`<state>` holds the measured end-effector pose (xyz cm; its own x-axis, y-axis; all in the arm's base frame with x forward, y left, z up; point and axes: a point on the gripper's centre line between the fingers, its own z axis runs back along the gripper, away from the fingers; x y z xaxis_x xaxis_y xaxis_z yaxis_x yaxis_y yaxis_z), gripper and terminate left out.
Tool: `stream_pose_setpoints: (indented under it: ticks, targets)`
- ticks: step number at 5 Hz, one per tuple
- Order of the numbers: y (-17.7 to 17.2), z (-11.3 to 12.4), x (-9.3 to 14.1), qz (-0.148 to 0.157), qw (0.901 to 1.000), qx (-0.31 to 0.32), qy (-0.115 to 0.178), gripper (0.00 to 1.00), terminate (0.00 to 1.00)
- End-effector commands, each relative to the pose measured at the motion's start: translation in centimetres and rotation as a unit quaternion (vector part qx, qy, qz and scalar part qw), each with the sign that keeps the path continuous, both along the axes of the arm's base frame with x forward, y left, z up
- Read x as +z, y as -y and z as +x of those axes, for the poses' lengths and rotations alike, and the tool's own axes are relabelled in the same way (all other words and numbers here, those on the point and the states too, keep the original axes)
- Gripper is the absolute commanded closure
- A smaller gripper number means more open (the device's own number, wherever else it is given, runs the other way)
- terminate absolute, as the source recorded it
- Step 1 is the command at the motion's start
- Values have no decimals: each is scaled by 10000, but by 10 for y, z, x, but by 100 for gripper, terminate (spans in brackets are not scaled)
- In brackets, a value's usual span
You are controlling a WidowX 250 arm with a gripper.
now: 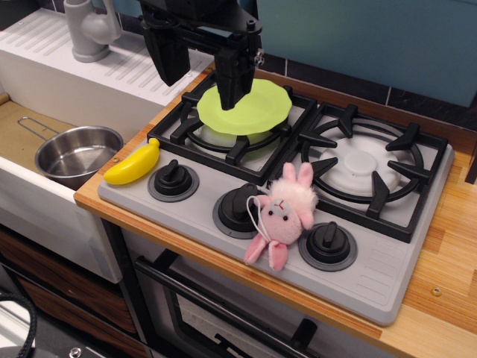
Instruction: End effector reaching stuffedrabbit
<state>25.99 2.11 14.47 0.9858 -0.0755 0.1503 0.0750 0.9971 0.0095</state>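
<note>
The stuffed rabbit (pixel 284 213) is pink with a fluffy pale body and a white string loop. It lies on the grey stove panel between the middle knob (pixel 238 206) and the right knob (pixel 328 242). My black gripper (pixel 201 78) hangs at the upper left, above the left burner and the lime-green plate (pixel 253 107). Its two blocky fingers (pixel 233 78) point down with a wide gap between them, holding nothing. The gripper is well up and to the left of the rabbit, not touching it.
A yellow plastic banana (pixel 133 164) lies at the stove's left edge beside the left knob (pixel 173 179). A steel pot (pixel 77 154) sits in the sink at left. Black burner grates (pixel 373 160) cover the stove top. A grey faucet (pixel 89 28) stands at back left.
</note>
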Motion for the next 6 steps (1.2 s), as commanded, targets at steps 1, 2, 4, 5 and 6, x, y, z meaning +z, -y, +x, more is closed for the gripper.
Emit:
stream_pose_setpoints:
  ticks: [1, 2, 4, 5, 6]
  targets:
    - [0, 0, 0, 0, 10000, 0, 0, 0, 0]
    - [18, -4, -12, 6, 9999, 89, 145, 0, 0]
    - [49, -8, -32, 124, 9986, 316, 407, 0, 0]
    - [59, -11, -47, 220, 9976, 340, 568, 0, 0]
    - [61, -14, -65, 211, 9967, 319, 719, 0, 0]
